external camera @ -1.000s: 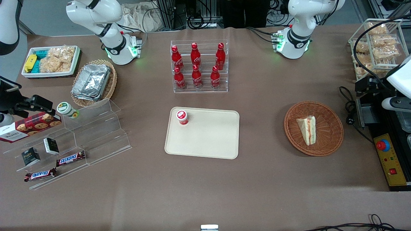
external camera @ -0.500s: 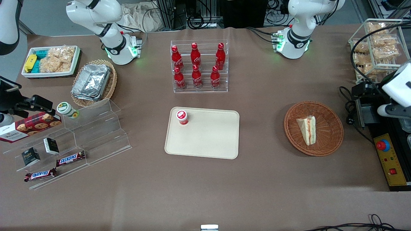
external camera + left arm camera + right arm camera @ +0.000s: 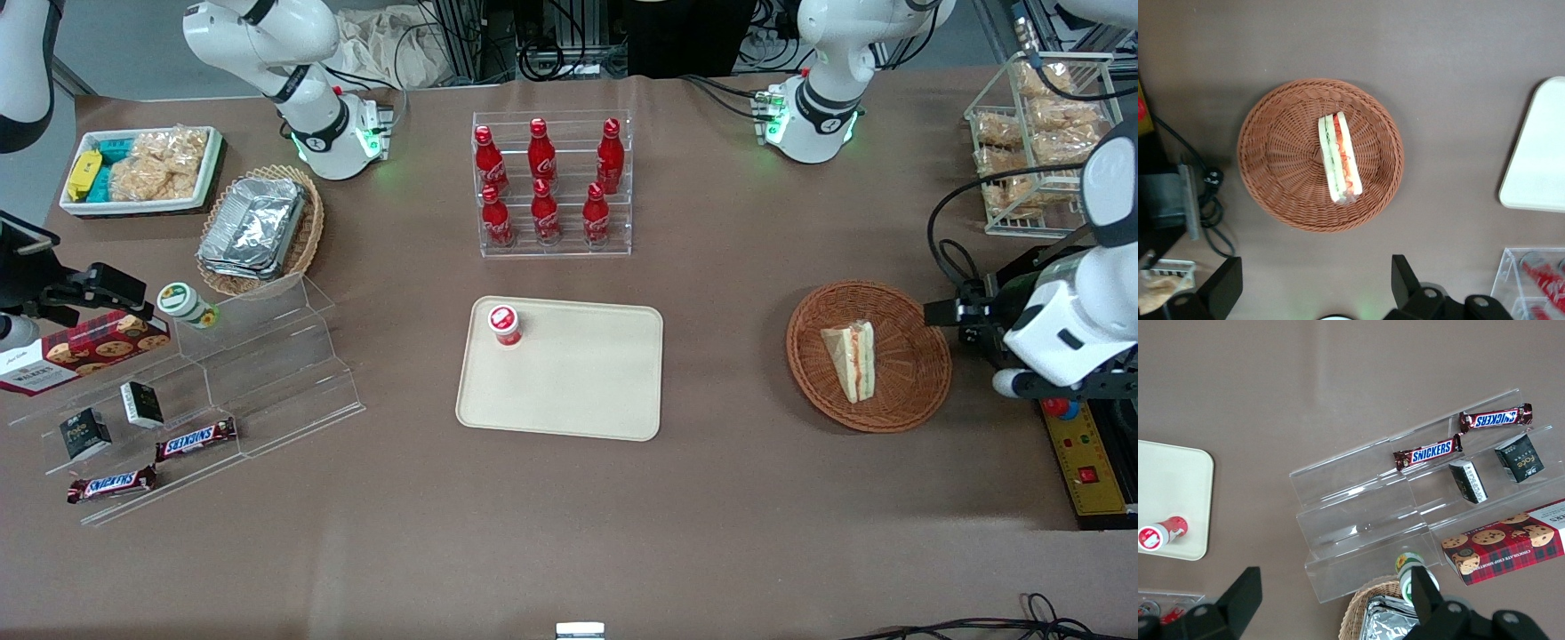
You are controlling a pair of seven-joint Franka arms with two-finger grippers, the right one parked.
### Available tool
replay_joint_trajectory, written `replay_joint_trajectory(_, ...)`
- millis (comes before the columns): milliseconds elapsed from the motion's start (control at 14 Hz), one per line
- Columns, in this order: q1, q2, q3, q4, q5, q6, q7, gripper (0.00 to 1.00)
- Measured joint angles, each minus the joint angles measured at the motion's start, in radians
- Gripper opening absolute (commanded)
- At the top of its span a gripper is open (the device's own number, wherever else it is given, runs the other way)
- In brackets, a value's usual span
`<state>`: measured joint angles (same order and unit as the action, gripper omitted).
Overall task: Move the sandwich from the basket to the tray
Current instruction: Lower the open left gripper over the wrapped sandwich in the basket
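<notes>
Pale bread in clear wrap, the sandwich (image 3: 1339,159) lies on its side in the middle of the woven basket (image 3: 1271,160), directly below the pincer (image 3: 1317,293), whose two fingers stand spread wide with nothing between them, well above the basket. It looks light and soft, easily crushed, and the film probably slippery. A gentle squeeze across the two flat bread faces near the thick end seems safest, not on the thin tip. Off to one side of the pincer waits the tray (image 3: 1538,153).
</notes>
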<state>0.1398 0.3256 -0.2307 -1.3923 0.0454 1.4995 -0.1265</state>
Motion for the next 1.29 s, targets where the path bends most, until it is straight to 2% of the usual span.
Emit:
replay_joint_trajectory(214,-0.012,0.0,-0.009,-0.11,0.0,0.106,-0.095,1.0)
replay_joint_trajectory(500,-0.015,-0.004,-0.008,-0.313,0.0,0.302,-0.116,1.0)
replay_joint_trajectory(1286,0.0,0.039,0.008,-0.565,0.02,0.57,-0.117,1.0)
